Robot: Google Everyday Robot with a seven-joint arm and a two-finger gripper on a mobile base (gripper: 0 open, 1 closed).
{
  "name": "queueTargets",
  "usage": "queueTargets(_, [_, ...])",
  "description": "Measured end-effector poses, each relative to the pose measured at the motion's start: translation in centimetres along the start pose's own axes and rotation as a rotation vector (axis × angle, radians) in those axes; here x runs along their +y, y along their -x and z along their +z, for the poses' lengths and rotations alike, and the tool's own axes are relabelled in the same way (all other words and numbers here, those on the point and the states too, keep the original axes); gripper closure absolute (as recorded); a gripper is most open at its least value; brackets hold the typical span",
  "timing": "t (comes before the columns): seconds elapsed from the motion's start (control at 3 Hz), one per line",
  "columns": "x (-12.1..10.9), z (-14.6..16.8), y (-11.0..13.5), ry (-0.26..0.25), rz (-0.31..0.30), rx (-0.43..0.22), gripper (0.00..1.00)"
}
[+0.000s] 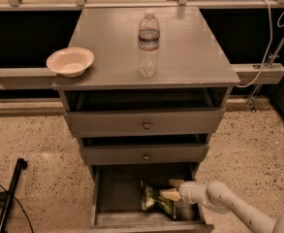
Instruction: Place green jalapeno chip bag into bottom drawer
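Fingers (171,195) stand apart w/ a gap btwn them, the near one touching the right edge of the green jalapeno chip bag (155,201), the far one clear of it. The gripper (172,189) sits low inside the bottom drawer (116,198), right of centre, on a white arm (228,205) coming in from the near right. The bag lies on the drawer floor approx. mid-drawer, crumpled (lettering not readable). The drawer is pulled out toward the near side. Above it are the middle drawer (180,154) and top drawer (107,123), each w/ a round knob and both slightly out. On the cabinet top (195,52) a water bottle (148,42) stands upright near centre, and a pale bowl (70,61) sits at the left edge, well apart from it.
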State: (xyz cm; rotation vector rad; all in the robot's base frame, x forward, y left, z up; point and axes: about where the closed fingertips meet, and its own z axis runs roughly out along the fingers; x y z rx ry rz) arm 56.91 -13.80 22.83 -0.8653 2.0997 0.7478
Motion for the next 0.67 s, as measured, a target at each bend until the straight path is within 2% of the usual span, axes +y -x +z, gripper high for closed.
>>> queueTargets(0.33, [0.00, 0.00, 0.00, 0.000, 0.000, 0.000, 0.00])
queueTargets(0.67, [0.01, 0.01, 0.00, 0.000, 0.000, 0.000, 0.00])
